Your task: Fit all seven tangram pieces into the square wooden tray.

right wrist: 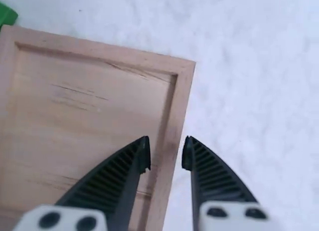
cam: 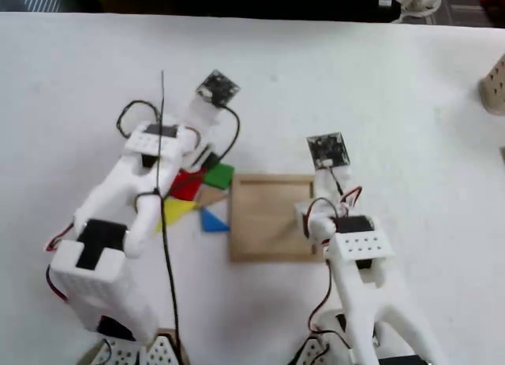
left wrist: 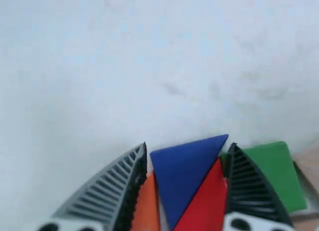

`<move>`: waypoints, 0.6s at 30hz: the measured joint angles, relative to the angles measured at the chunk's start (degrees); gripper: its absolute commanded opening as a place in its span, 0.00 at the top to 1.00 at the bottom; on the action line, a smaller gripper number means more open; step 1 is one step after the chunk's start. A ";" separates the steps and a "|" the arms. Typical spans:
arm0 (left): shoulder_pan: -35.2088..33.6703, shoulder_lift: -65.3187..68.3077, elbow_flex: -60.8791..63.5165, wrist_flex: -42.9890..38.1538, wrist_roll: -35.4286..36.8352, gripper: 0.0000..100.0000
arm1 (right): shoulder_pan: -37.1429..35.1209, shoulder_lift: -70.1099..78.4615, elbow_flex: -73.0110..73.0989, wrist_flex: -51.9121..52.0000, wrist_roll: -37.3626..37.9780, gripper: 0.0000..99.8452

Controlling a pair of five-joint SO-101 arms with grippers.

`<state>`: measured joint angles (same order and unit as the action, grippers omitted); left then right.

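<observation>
The square wooden tray point(cam: 264, 215) lies at mid-table with nothing in it. Left of it the tangram pieces lie in a cluster: a green square point(cam: 219, 176), a red triangle point(cam: 186, 184), a yellow triangle point(cam: 175, 211) and a small blue triangle point(cam: 211, 221). My left gripper point(left wrist: 188, 147) is open low over this cluster, its fingers either side of a blue triangle point(left wrist: 184, 166) and the red triangle point(left wrist: 207, 206). An orange piece point(left wrist: 148, 206) lies by one finger and the green square point(left wrist: 274, 171) just outside the other. My right gripper point(right wrist: 165, 141) is open, its fingers straddling the tray's right rim point(right wrist: 172, 121).
A pale tan piece point(cam: 210, 197) lies between the red triangle and the tray. A black cable point(cam: 164, 184) runs down across the left arm. A wooden object point(cam: 494, 85) stands at the table's right edge. White table surface stretches beyond the tray.
</observation>
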<state>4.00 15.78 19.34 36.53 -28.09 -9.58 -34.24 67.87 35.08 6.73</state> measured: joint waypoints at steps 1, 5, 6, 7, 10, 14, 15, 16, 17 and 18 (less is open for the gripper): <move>-0.70 0.00 0.00 0.00 0.00 0.75 | 0.00 0.00 0.00 0.00 0.00 0.88; -2.20 0.09 0.00 0.09 0.00 0.75 | 0.00 0.00 0.00 0.00 0.00 0.88; -2.20 0.18 0.00 0.09 0.00 0.75 | 0.00 0.00 0.00 0.00 0.00 0.88; -2.29 0.26 0.00 0.09 0.53 0.75 | 0.00 0.00 0.00 0.00 0.00 0.88; -3.25 1.23 -0.53 0.09 2.55 0.75 | 0.00 0.00 0.00 0.00 0.00 0.88; -4.04 6.15 -6.07 2.29 3.87 0.75 | 0.00 0.00 0.00 0.00 0.00 0.88; -3.96 7.74 -8.35 4.13 4.13 0.75 | 0.00 0.00 0.00 0.00 0.00 0.88; -3.87 9.58 -10.99 6.15 4.22 0.75 | 0.00 0.00 0.00 0.00 0.00 0.88; -3.87 11.43 -13.89 8.00 4.22 0.75 | 0.00 0.00 0.00 0.00 0.00 0.88; -3.87 13.45 -16.88 10.02 4.31 0.75 | 0.00 0.00 0.00 0.00 0.00 0.88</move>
<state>0.13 29.23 2.46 46.55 -23.78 -9.58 -34.24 67.87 35.08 6.73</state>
